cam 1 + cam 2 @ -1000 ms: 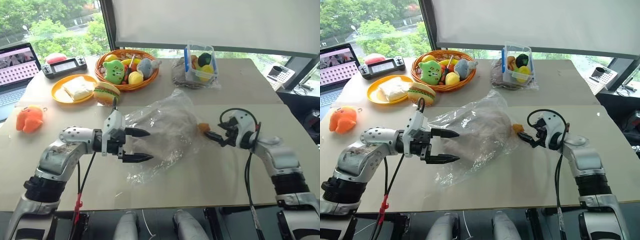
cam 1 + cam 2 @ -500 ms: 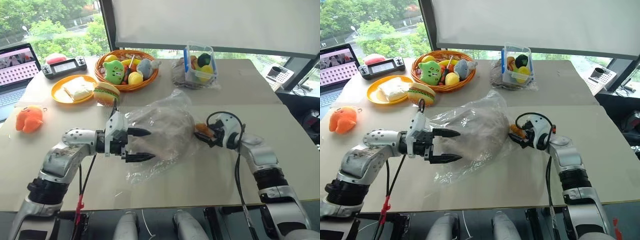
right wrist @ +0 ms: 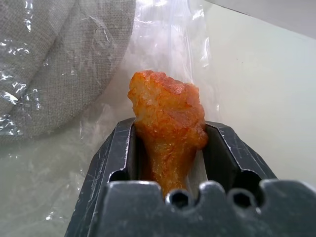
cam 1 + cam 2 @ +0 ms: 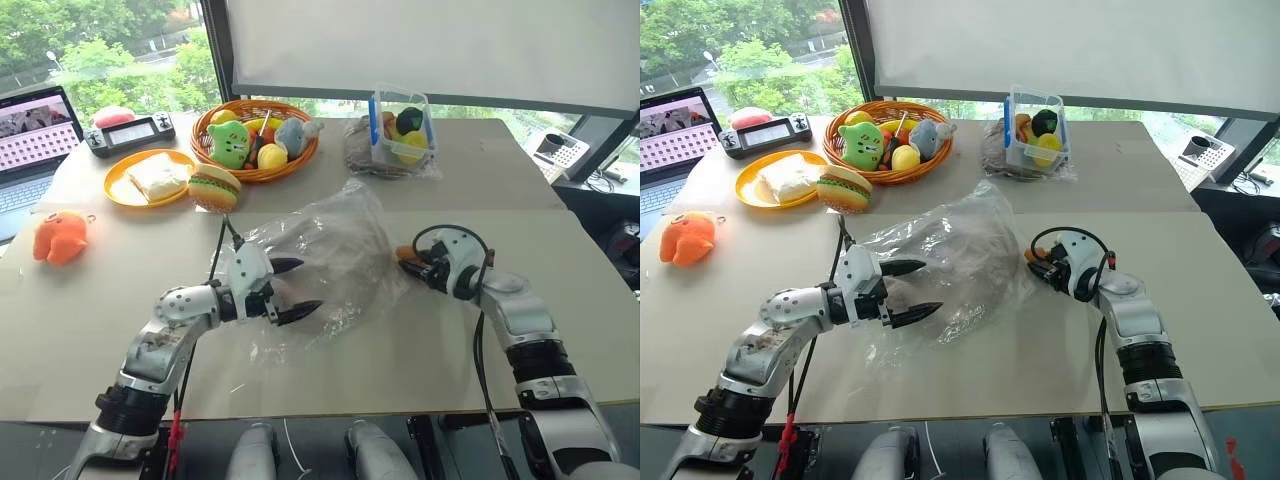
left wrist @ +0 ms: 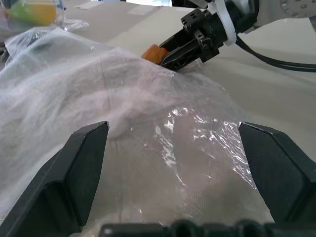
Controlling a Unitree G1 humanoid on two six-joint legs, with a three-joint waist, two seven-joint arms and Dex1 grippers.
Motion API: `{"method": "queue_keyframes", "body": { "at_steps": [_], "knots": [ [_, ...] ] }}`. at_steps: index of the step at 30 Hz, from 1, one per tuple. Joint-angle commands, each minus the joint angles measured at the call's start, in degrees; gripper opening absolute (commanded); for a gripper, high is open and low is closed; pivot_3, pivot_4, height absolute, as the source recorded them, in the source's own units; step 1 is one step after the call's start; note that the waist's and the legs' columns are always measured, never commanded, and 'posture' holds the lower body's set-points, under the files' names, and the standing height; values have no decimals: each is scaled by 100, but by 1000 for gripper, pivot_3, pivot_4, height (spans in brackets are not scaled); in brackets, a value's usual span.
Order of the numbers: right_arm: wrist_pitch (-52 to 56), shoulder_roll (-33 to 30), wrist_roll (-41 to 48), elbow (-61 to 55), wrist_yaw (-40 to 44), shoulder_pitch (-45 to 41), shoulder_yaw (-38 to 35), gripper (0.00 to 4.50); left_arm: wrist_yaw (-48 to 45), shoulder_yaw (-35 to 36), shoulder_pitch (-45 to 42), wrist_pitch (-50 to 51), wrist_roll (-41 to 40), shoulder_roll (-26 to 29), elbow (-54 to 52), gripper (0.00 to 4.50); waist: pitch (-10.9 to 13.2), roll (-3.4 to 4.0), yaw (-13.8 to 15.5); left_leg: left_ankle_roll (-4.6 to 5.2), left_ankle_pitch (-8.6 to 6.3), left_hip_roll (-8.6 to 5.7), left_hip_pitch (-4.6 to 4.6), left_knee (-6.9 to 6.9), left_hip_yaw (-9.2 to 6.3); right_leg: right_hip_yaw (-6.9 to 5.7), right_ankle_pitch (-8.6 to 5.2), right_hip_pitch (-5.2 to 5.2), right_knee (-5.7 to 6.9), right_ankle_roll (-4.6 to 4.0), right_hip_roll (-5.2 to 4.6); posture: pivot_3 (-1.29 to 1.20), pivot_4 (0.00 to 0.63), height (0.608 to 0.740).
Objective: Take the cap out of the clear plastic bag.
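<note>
The clear plastic bag point(image 4: 350, 205) lies crumpled in the middle of the table. Through its film the beige cap point(image 4: 335, 248) shows inside, and its fabric point(image 3: 49, 64) is close in the right wrist view. My left gripper point(image 4: 306, 286) is open at the bag's near left side, its fingers point(image 5: 79, 163) spread over the film point(image 5: 148, 128). My right gripper point(image 4: 410, 262) sits at the bag's right edge, shut on a small orange toy drumstick point(image 3: 165, 108) that lies against the film. The same gripper point(image 5: 175, 53) shows across the bag in the left wrist view.
A wicker basket point(image 4: 300, 158) of plush toys, an orange plate point(image 4: 115, 190) with a sandwich and a toy burger point(image 4: 213, 187) stand behind the bag on the left. Behind it are a clear box with blue trim point(image 4: 402, 125) and a wrapped dark bundle point(image 4: 360, 148). An orange plush point(image 4: 58, 237) and a laptop point(image 4: 35, 140) lie far left.
My right gripper's fingers have closed onto the orange toy drumstick at the bag's right edge. My left gripper has sunk and moved right, closer onto the bag, still open.
</note>
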Motion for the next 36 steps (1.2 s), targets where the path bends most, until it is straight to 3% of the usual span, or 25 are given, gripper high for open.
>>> {"method": "queue_keyframes", "body": {
  "at_steps": [1, 7, 10, 16, 18, 21, 24, 31, 36],
  "knots": [
    [151, -177, 113, -400, -27, -35, -320, 1588, 44, 36, -26, -101, -49, -33, -305, 4500, 0, 0, 1, 0, 0, 0, 0, 0, 0, 0, 0, -1, 0, 0, 0, 0, 150, 728],
    [261, -521, 374, 418, -826, -616, -1404, 1588, 80, 14, 49, -87, -44, -46, -422, 4500, 0, 0, 23, 0, 0, -8, -1, 0, 0, -1, 0, 0, -1, 1, -10, 0, 150, 728],
    [-74, -674, 207, 1746, -1793, -1219, -1814, 1588, 112, 2, 86, -71, -65, -74, -489, 4500, 0, 0, 10, 0, 0, -9, 0, -2, 0, -2, 0, 0, -2, 0, -11, 0, 150, 728],
    [-922, -793, -132, 4011, -2576, -2064, -1841, 1588, 119, -28, 113, -87, -53, -115, -521, 4500, 0, 0, -39, 0, 0, -10, 0, -7, 0, 0, -2, 0, -6, -3, -11, 0, 150, 728],
    [-1149, -816, -162, 4414, -2698, -2203, -1868, 2574, 105, -36, 114, -121, -40, -116, -499, 4500, 2, 3, -44, 0, 0, -12, 0, -9, 0, 1, -2, 0, -6, -3, -12, 0, 150, 728],
    [-1372, -841, -136, 4701, -2715, -2320, -1903, 3532, 60, -26, 139, -193, -30, -96, -445, 4500, 3, 6, -56, 0, 0, -15, 0, -9, 0, 2, -2, 0, -5, -3, -14, 0, 150, 728],
    [-1465, -866, -104, 4772, -2665, -2348, -1912, 4475, 4, -9, 188, -269, -26, -71, -410, 4500, 2, 6, -57, 0, 0, -15, 0, -8, -1, 1, -2, 1, -5, -3, -14, 0, 150, 728],
    [-1654, -979, -42, 4237, -2515, -2148, -1939, 4475, -111, -61, 279, -460, 11, -66, -290, 4500, 2, 7, -32, 0, 0, -16, 0, -9, -3, 0, -2, 1, -5, -3, -16, 0, 150, 728],
    [-1029, -1049, 534, 1372, -1521, -983, -2007, 4475, -260, -202, 255, -527, 68, -39, -213, 4500, 1, 14, -10, 0, 0, -20, -1, -13, -5, -2, -4, 1, -5, 1, -19, 0, 150, 728]
  ]
}}
